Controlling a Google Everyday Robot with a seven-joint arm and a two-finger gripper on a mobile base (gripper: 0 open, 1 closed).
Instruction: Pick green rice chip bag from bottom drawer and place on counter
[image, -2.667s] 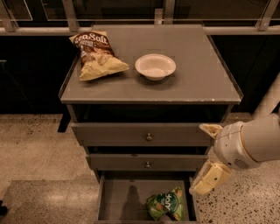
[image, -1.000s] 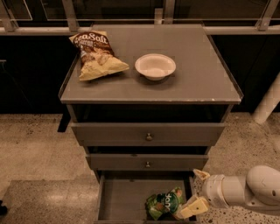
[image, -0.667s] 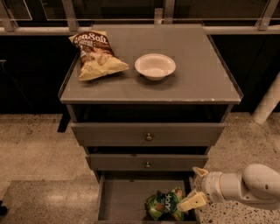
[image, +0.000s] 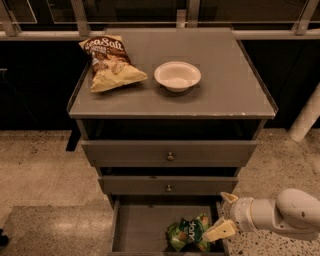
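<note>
Nearest, the bottom drawer (image: 140, 230) stands pulled out; the green rice chip bag (image: 189, 233) lies crumpled on its grey floor near the right wall. The white pincer (image: 223, 215) reaches in from the right on a pale arm (image: 280, 215); its fingers are spread wide and grip nothing; the lower finger touches the bag's right edge. Above are two shallower knobbed drawers (image: 170, 152); farther back, the grey table (image: 225, 95) carries a white bowl (image: 177, 76) beside a Sea Salt bag (image: 110, 62).
</note>
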